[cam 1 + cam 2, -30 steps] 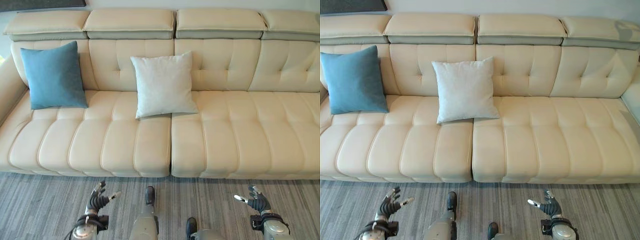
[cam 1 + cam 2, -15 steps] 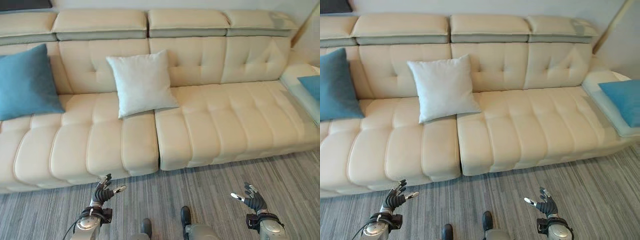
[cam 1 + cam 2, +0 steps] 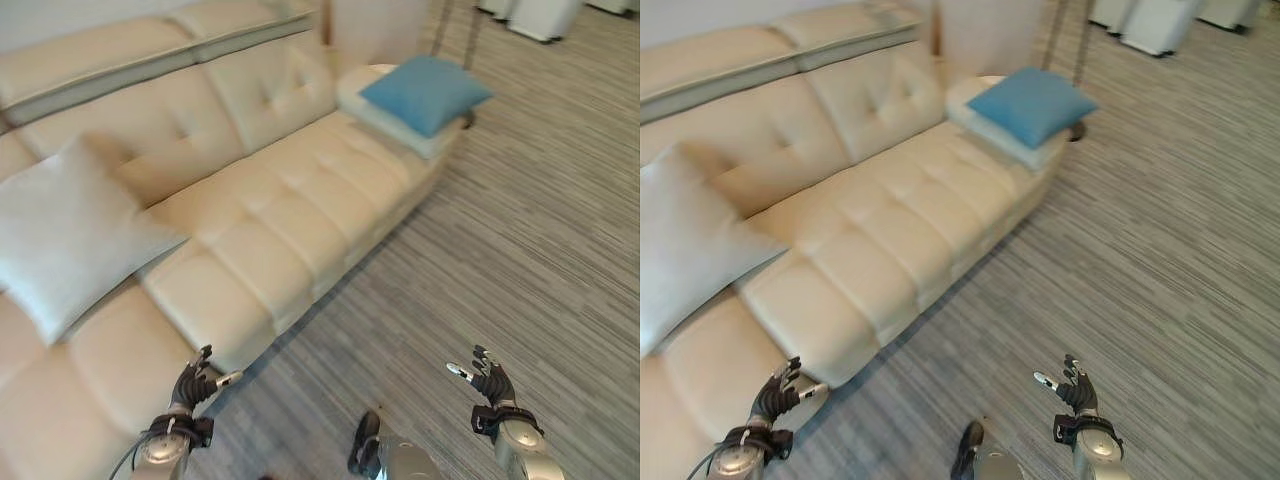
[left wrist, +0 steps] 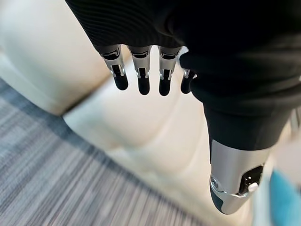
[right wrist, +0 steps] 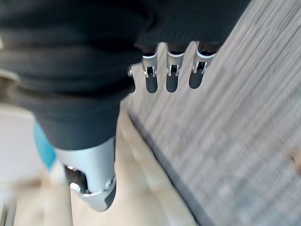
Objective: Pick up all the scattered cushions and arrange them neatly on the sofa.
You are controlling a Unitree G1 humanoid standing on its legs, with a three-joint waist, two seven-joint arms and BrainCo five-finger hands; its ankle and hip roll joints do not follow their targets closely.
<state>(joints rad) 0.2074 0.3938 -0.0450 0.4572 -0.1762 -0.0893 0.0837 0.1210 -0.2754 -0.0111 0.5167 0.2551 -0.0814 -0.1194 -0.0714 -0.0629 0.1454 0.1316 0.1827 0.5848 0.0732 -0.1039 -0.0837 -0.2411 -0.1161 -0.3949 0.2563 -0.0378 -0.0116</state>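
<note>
both hands, left hand [image 3: 193,383] and right hand [image 3: 488,381], hang empty with fingers spread as the view swings right, revealing a blue cushion [image 3: 425,91] far ahead of them on the sofa [image 3: 300,190] end, likely next.

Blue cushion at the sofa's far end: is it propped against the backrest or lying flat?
Lying flat. The blue cushion rests on the pale end section of the sofa, face up, not leaning on the backrest.

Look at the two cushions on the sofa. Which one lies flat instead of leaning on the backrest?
The blue cushion, flat on the sofa's far end. The white cushion leans against the backrest.
</note>
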